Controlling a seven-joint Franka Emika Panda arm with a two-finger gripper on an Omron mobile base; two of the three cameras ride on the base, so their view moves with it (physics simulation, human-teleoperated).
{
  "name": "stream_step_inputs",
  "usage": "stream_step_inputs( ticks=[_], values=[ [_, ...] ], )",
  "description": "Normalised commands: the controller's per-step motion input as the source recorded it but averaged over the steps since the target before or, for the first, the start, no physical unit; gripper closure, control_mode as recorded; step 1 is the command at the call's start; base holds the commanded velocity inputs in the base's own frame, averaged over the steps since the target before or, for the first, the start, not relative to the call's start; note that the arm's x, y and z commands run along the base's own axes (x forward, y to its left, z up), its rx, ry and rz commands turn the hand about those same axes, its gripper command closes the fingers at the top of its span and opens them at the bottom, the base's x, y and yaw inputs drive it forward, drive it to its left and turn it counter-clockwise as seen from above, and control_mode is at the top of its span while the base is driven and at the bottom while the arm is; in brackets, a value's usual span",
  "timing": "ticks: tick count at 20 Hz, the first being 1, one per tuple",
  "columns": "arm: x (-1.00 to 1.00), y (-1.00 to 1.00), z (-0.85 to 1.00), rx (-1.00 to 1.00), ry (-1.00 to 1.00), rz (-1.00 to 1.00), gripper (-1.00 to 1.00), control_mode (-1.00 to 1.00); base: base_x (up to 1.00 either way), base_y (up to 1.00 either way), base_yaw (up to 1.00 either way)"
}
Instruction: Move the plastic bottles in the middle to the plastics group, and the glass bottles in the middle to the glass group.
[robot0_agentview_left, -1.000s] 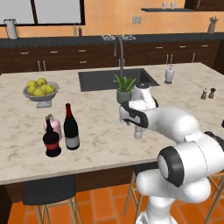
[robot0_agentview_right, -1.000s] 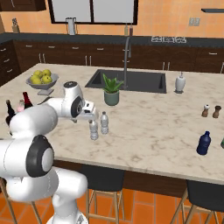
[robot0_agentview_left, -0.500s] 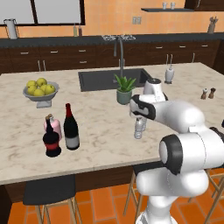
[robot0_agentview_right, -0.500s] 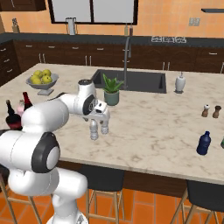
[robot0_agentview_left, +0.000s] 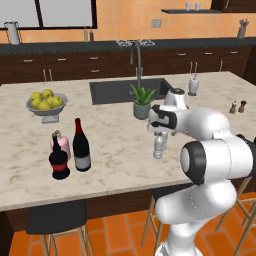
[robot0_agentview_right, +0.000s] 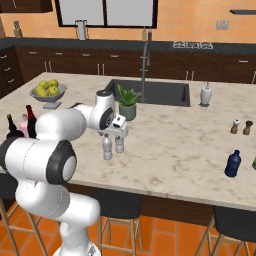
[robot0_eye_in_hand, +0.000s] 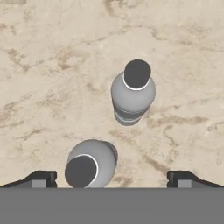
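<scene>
Two small clear plastic bottles (robot0_agentview_right: 107, 147) (robot0_agentview_right: 119, 144) stand upright side by side on the marble island, mid-front. My gripper (robot0_agentview_right: 118, 133) hovers just above them, pointing down, open and empty. From the hand view I look down on their caps: one bottle (robot0_eye_in_hand: 133, 92) lies ahead, the other (robot0_eye_in_hand: 90, 163) sits near the left fingertip (robot0_eye_in_hand: 41, 178). In the left base view both plastic bottles show under the gripper (robot0_agentview_left: 160, 130). The tall dark wine bottle (robot0_agentview_left: 81, 147) stands at the left beside the squat red-labelled bottle (robot0_agentview_left: 59, 160) and the pink bottle (robot0_agentview_left: 56, 143).
A potted plant (robot0_agentview_right: 127, 103) stands just behind the gripper, with the sink (robot0_agentview_right: 150, 92) beyond it. A fruit bowl (robot0_agentview_left: 46, 102) sits far left. At the right are a blue bottle (robot0_agentview_right: 232, 164), salt and pepper shakers (robot0_agentview_right: 240, 127) and a white soap dispenser (robot0_agentview_right: 206, 94).
The arm has swung to the right and the hand has come to rest over the two plastic bottles. The jaws stayed open; no bottle has moved.
</scene>
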Motion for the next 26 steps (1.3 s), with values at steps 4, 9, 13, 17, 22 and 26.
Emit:
stream_step_inputs(
  ticks=[4, 9, 13, 17, 22, 26],
  values=[
    [0.02, 0.06, -0.23, 0.0, 0.0, 0.0, -1.0, -1.0, 0.0, 0.0, 0.0],
    [-0.04, 0.06, -0.01, 0.0, 0.0, 0.0, -1.0, -1.0, 0.0, 0.0, 0.0],
    [-0.13, 0.14, 0.0, 0.0, 0.0, 0.01, -1.0, -1.0, 0.0, 0.0, 0.0],
    [-0.13, 0.05, 0.0, 0.0, 0.0, 0.0, -1.0, -1.0, 0.0, 0.0, 0.0],
    [0.05, 0.0, -0.24, 0.0, 0.0, 0.0, -1.0, -1.0, 0.0, 0.0, 0.0],
    [0.11, 0.0, 0.0, 0.0, -0.01, 0.0, -1.0, -1.0, 0.0, 0.0, 0.0]
  ],
)
